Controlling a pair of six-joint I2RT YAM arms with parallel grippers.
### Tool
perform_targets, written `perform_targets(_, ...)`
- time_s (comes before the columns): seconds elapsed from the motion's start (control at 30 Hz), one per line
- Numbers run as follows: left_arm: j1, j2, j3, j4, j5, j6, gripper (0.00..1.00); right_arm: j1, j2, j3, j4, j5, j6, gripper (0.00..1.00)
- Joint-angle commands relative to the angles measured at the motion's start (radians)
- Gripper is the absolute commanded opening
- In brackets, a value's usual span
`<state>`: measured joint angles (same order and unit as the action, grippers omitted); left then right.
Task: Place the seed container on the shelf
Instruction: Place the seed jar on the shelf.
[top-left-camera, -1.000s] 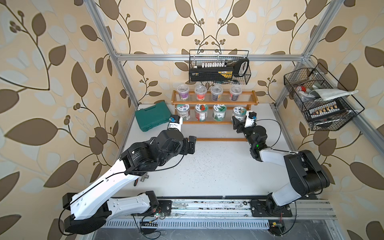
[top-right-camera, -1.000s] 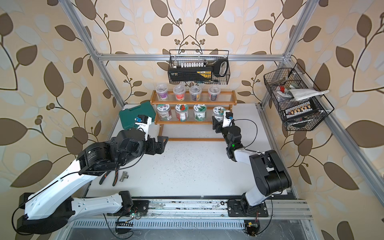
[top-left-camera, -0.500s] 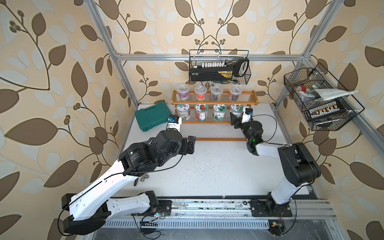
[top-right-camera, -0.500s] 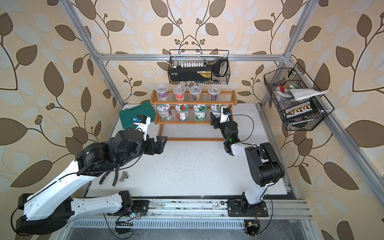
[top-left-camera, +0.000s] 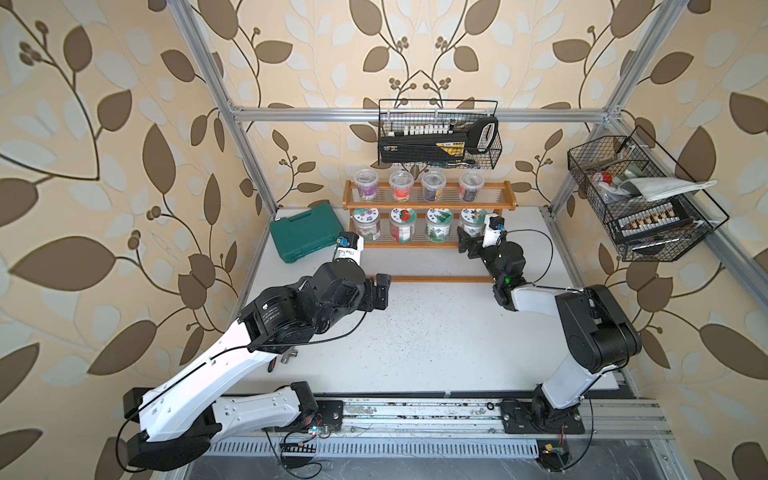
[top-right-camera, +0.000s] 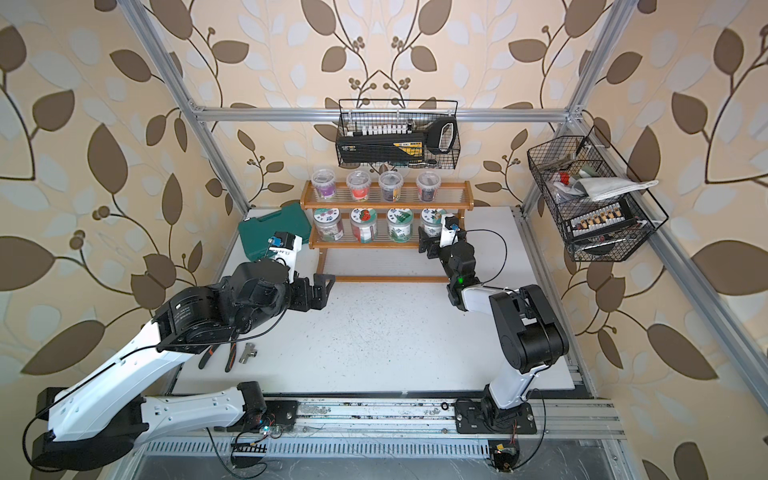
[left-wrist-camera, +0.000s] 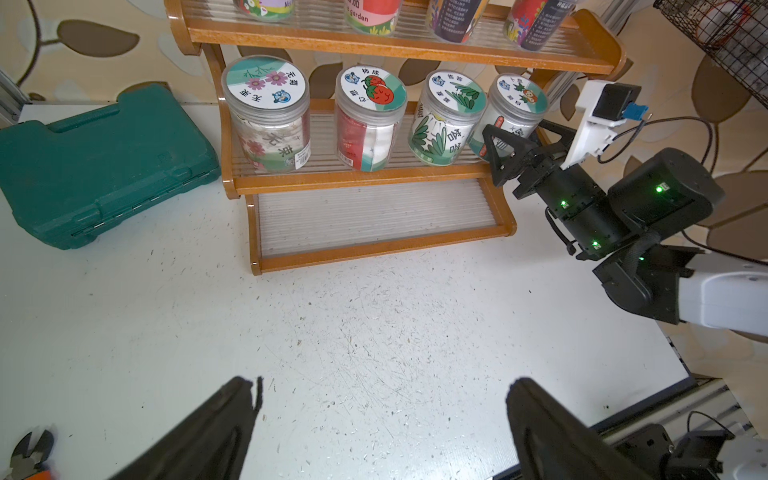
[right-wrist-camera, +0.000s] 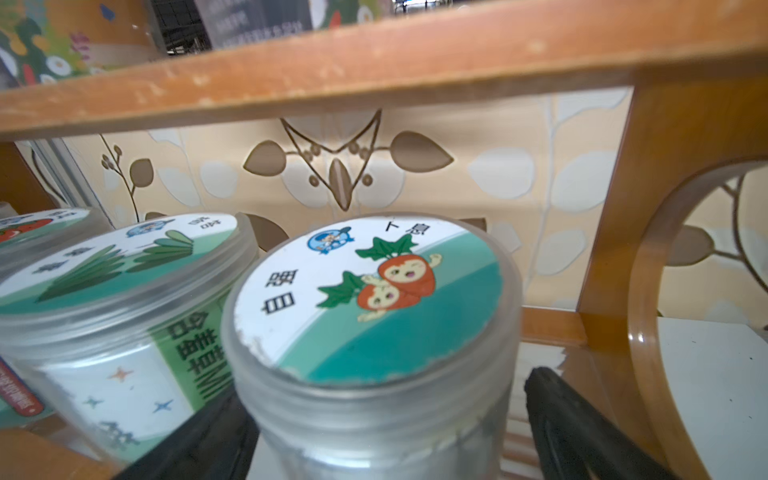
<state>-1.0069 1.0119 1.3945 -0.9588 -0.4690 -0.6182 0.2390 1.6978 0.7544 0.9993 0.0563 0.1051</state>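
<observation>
The clear seed container (right-wrist-camera: 374, 299), lidded with a white-and-teal cartoon-radish label, is seen upright at the right end of the middle tier of the shelf (right-wrist-camera: 332, 70), flanked by the spread right gripper (right-wrist-camera: 380, 403).

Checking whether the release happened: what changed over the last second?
The right tool moved the clear plastic seed jar with the orange-vegetable lid inward onto the middle tier of the orange-brown wooden stepped shelf, then opened its jaws; the jar now stands between them. The open left tool and the three other labelled jars stayed put.
</observation>
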Motion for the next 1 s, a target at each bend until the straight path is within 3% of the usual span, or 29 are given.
perform_targets(0.0, 0.008, -0.02, -0.008, 0.02, -0.002, 0.005, 0.98, -0.003, -0.057, -0.033, -0.011, 0.02, -0.001, 0.99)
perform_targets(0.27, 0.008, -0.017, -0.018, 0.024, 0.01, -0.001, 0.98, -0.004, -0.159, -0.107, -0.041, 0.045, -0.004, 0.99)
perform_targets(0.4, 0.008, -0.023, -0.026, 0.029, 0.015, -0.004, 0.98, -0.003, -0.193, -0.124, -0.066, 0.043, -0.004, 0.9)
perform_targets(0.6, 0.008, -0.033, -0.025, 0.011, 0.02, -0.015, 0.98, -0.007, -0.159, -0.092, -0.086, 0.053, -0.01, 0.79)
perform_targets(0.97, 0.009, -0.045, -0.034, 0.004, 0.014, -0.017, 0.98, -0.022, -0.094, -0.026, -0.114, 0.042, -0.016, 0.76)
